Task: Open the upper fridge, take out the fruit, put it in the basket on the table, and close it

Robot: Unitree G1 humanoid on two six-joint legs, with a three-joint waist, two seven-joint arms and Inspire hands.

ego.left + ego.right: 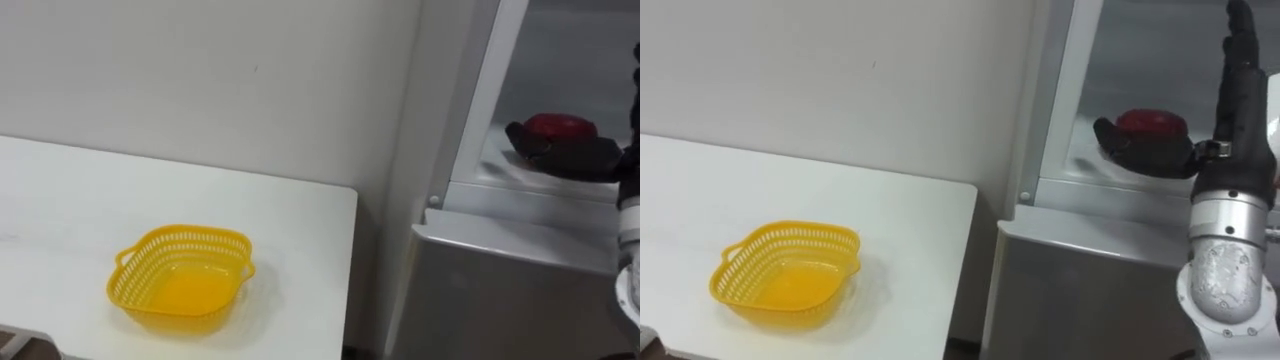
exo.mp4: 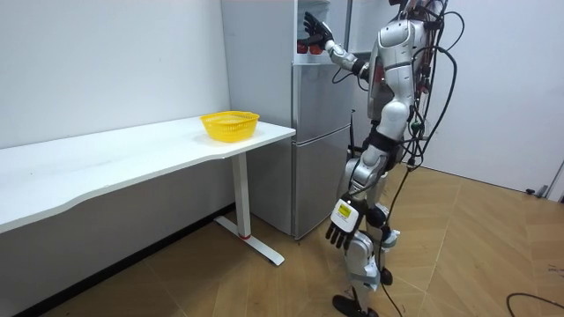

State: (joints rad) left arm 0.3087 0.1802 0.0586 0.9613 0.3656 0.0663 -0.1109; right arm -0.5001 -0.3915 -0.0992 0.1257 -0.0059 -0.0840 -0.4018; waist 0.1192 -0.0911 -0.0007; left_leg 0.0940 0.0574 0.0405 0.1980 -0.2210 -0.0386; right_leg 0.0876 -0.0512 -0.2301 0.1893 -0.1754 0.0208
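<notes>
Right hand [image 1: 1240,130] released, fingers straight, thumb before red round item [image 1: 1152,122] in upper fridge [image 1: 1090,285]; left hand [image 2: 339,231] hanging relaxed; yellow basket [image 1: 785,275] on white surface [image 1: 915,225]

A yellow perforated plastic basket [image 1: 183,277] sits on the long white worktop [image 1: 60,190], near the end nearest the fridge. Just right of that end, against the same wall, stands the tall silver metal fridge [image 1: 1090,270], with the robot before it. In the open upper compartment a round red object [image 1: 1152,124] lies on the shelf [image 1: 1085,150]. The right hand [image 1: 1230,160] is inside, just right of it, thumb across its front. The left hand [image 2: 342,231] hangs beside the thigh.
</notes>
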